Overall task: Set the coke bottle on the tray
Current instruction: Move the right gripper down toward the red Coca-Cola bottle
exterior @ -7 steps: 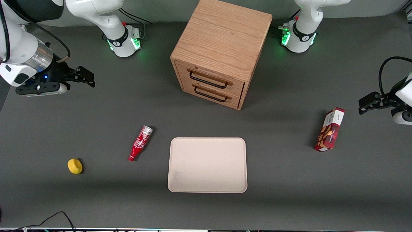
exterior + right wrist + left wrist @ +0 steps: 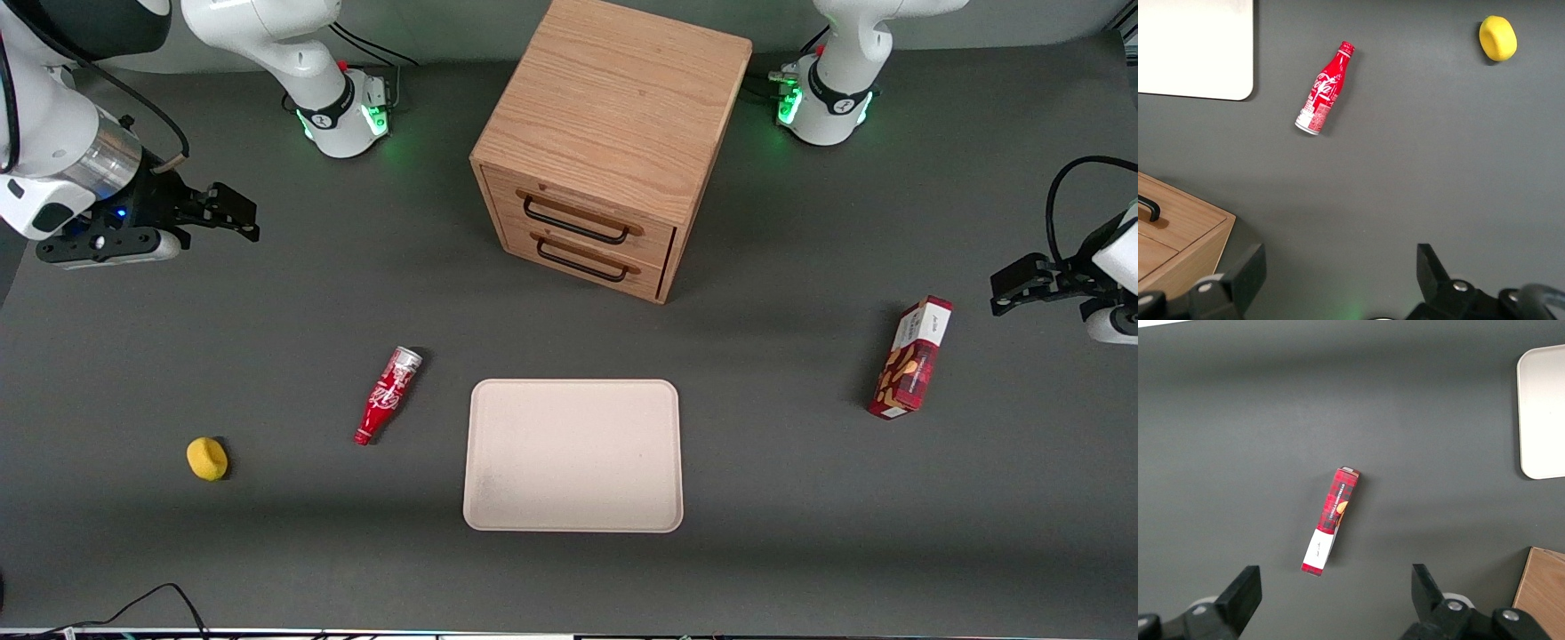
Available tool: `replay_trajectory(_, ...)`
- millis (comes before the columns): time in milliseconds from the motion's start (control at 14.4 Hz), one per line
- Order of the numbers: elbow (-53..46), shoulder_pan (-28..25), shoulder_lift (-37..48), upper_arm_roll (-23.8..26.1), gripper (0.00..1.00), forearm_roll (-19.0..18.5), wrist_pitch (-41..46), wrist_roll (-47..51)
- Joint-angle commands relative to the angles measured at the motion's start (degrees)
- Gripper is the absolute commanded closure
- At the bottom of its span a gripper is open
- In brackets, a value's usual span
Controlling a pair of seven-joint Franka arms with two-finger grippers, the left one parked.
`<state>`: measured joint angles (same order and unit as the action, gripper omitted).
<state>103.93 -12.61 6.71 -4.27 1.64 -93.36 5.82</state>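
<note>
The coke bottle point(image 2: 387, 395) lies on its side on the dark table, silver base pointing away from the front camera, beside the beige tray point(image 2: 573, 454) on the working arm's side. It also shows in the right wrist view point(image 2: 1325, 89), with a corner of the tray point(image 2: 1195, 47). My right gripper point(image 2: 233, 213) is open and empty, held above the table farther from the front camera than the bottle and well apart from it. In the right wrist view the gripper point(image 2: 1341, 270) has its fingers point(image 2: 1245, 273) spread wide over bare table.
A wooden two-drawer cabinet point(image 2: 605, 142) stands farther from the front camera than the tray. A yellow lemon-like object point(image 2: 207, 459) lies toward the working arm's end, nearer the camera than the bottle. A red snack box point(image 2: 910, 358) lies toward the parked arm's end.
My right gripper has barely moved. The bottle and tray have not moved.
</note>
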Motion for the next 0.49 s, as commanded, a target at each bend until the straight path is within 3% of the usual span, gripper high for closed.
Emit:
replay_trajectory(0,-2.15,0.22,-4.15,1.37,0.00,-0.24,0.47,4.52)
replay_trajectory(417,-1.89,0.13,-17.85,3.47,0.00,-0.41,-12.60,18.92)
